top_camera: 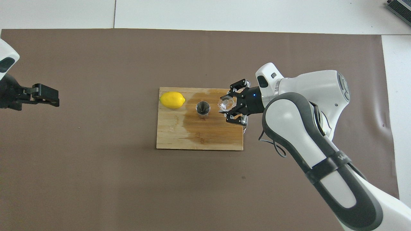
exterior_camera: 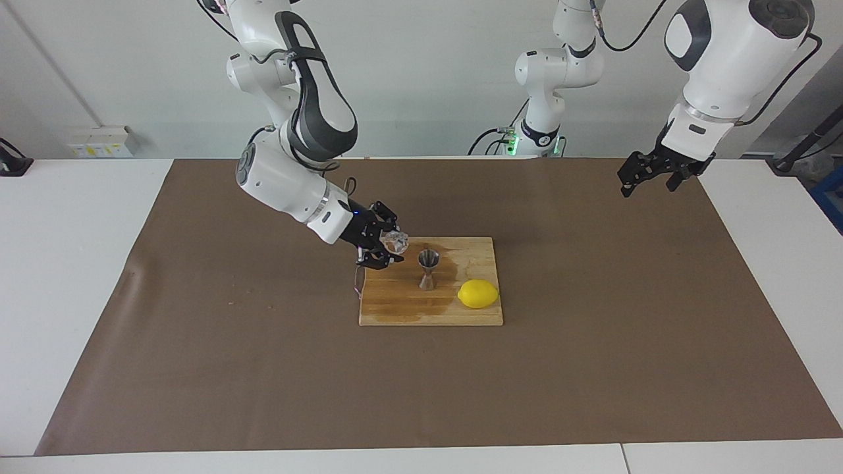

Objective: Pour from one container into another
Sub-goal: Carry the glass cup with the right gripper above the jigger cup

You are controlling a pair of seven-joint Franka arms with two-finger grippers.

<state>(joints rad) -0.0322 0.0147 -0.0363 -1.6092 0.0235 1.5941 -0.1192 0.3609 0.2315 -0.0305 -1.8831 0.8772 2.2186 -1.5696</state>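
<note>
Clearly faceted, tiny glass cup (exterior_camera: pixel 396 242) (top_camera: pixel 225 103) lies tilted.

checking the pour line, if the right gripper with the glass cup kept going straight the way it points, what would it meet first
Probably the jigger. The right gripper, shut on the glass cup, hangs over the cutting board, pointing along it at the jigger, with the lemon after that. It may be high enough to pass over the rim.

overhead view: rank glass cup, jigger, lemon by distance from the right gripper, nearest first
1. glass cup: held in the right gripper, up over the cutting board's end toward the right arm.
2. jigger: upright near the board's middle, just ahead of the cup.
3. lemon: on the board's corner toward the left arm's end, past the jigger.
</note>
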